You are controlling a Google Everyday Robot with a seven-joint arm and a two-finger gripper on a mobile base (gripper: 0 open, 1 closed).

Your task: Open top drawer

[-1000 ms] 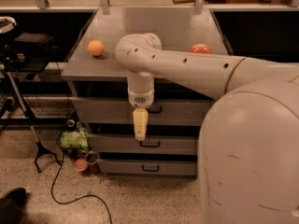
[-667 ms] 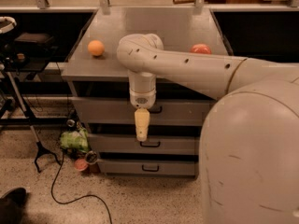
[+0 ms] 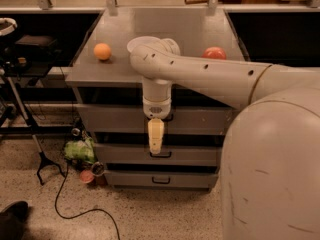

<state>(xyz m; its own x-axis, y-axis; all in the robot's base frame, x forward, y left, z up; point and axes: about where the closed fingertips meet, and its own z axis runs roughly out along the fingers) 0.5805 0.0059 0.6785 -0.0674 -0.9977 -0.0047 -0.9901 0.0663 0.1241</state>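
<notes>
Top drawer (image 3: 110,119), end effector (image 3: 156,144) hanging before it

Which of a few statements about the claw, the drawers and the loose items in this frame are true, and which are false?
1. The claw hangs pointing down in front of the drawer fronts. True.
2. The top drawer has the tallest of the three grey fronts. True.
3. The orange sits on the right side of the cabinet top. False: it sits on the left side, near the front edge.
4. The green bag lies on the cabinet top. False: it lies on the floor, left of the lower drawers.
</notes>
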